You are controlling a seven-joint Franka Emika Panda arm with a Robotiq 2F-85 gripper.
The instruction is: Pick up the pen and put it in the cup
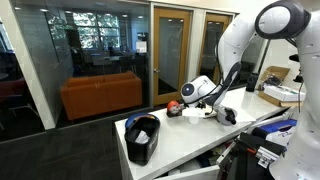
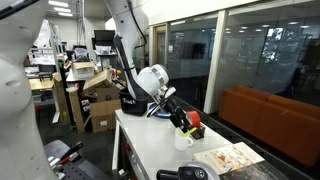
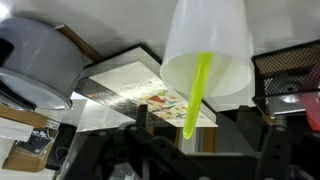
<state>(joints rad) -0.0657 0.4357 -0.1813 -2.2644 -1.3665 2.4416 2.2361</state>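
In the wrist view the small white cup [image 3: 225, 40] fills the top middle. The yellow-green pen [image 3: 198, 95] stands tilted in it. One end is inside the cup and glows through its wall, and the other end sticks out toward the camera. My gripper [image 3: 202, 108] is open, with its dark fingers well apart on either side of the pen's free end. In an exterior view the gripper [image 2: 183, 124] points down just over the cup [image 2: 184, 141]. In an exterior view the gripper [image 1: 226, 115] is low over the white table [image 1: 190, 135]; the pen does not show there.
A small red rounded object [image 2: 194, 118] [image 1: 172, 104] sits beside the gripper. A colourful printed sheet [image 3: 150, 92] [image 2: 225, 158] lies by the cup. The large black bin [image 1: 143, 136] stands at the table's near end, and a pot shows in the wrist view as a grey round shape [image 3: 35, 60].
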